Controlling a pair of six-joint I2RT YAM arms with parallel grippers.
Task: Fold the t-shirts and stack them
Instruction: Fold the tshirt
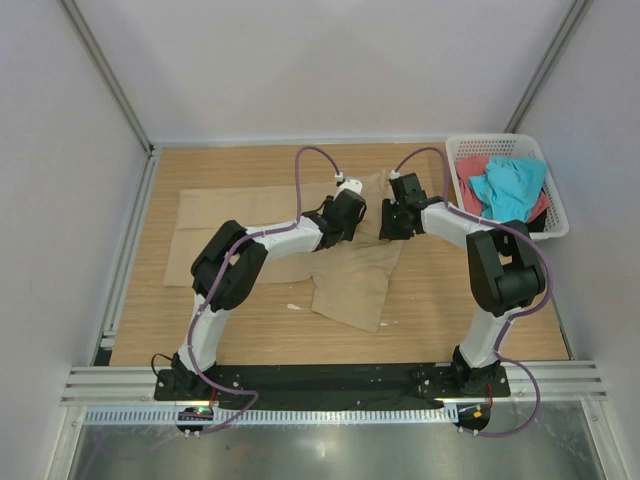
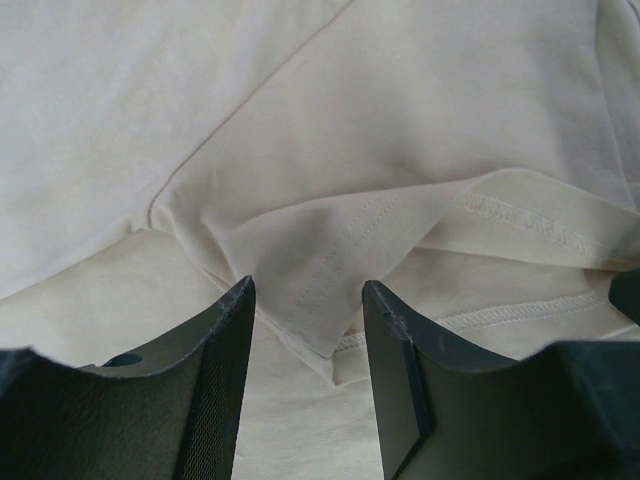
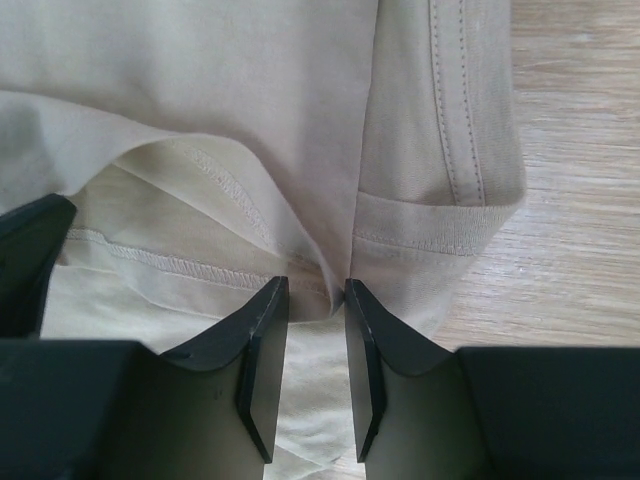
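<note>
A tan-beige t-shirt (image 1: 240, 215) lies spread and partly folded on the wooden table (image 1: 450, 300). Both grippers hover over its right part, a short way apart. My left gripper (image 1: 350, 228) (image 2: 305, 290) is open, and a folded corner of the tan cloth (image 2: 320, 300) lies between its tips without being pinched. My right gripper (image 1: 394, 226) (image 3: 317, 287) has its jaws narrowly apart around a raised fold of the tan shirt (image 3: 330, 270) next to a sleeve hem (image 3: 430, 235). A turquoise t-shirt (image 1: 510, 188) and a coral-red t-shirt (image 1: 470, 172) lie in the basket.
The white lattice basket (image 1: 560, 222) stands at the back right, close to the right wall. Metal frame rails run along the left edge (image 1: 125, 270) and the near edge of the table. Bare wood shows right of the sleeve in the right wrist view.
</note>
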